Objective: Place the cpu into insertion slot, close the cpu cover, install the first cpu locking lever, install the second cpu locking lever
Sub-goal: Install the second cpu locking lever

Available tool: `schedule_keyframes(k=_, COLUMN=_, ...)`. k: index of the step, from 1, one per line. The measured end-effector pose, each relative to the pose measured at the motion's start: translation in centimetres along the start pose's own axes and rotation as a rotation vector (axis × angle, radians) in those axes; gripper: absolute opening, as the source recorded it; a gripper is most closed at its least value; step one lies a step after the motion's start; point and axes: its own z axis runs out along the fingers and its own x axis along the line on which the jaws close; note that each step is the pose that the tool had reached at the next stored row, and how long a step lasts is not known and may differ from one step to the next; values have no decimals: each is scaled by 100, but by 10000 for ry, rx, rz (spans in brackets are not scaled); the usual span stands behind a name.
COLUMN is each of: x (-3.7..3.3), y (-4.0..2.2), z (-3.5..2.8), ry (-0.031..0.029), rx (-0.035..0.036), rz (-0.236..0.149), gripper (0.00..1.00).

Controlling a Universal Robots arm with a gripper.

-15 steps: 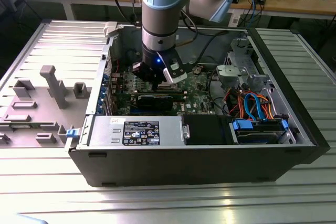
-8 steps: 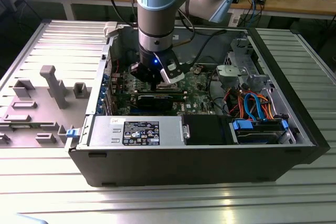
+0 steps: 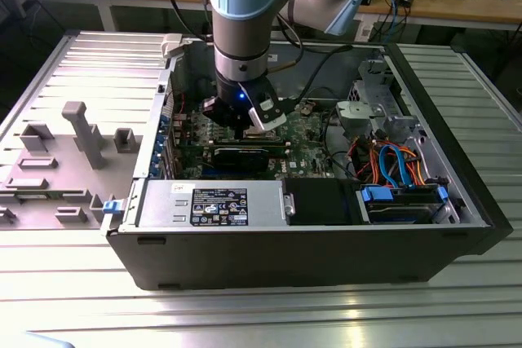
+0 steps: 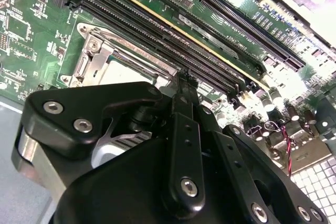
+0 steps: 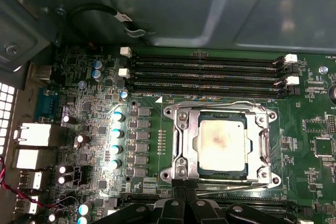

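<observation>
Cpu is seated in the insertion slot, framed by the lowered cpu cover (so the chip stays put). Fingers, pressed together and empty, are held just beside the socket's edge; the arm is poised vertically over the motherboard.

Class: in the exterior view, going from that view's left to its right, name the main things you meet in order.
Grey plastic fixture tray → blue latch → labelled silver power supply → gripper over the green motherboard → orange and blue cables.
</observation>
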Motion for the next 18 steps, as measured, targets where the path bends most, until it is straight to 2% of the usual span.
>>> schedule_keyframes(k=8, x=0, y=0, z=0, ry=0, rx=-4, rz=0, gripper=11)
schedule_keyframes(k=12, x=1, y=-17, z=-3, ry=-5, rx=-82, rz=0, gripper=11)
schedule_keyframes(k=18, x=27, y=-54, z=-10, ry=0, rx=-83, rz=-18, gripper=11)
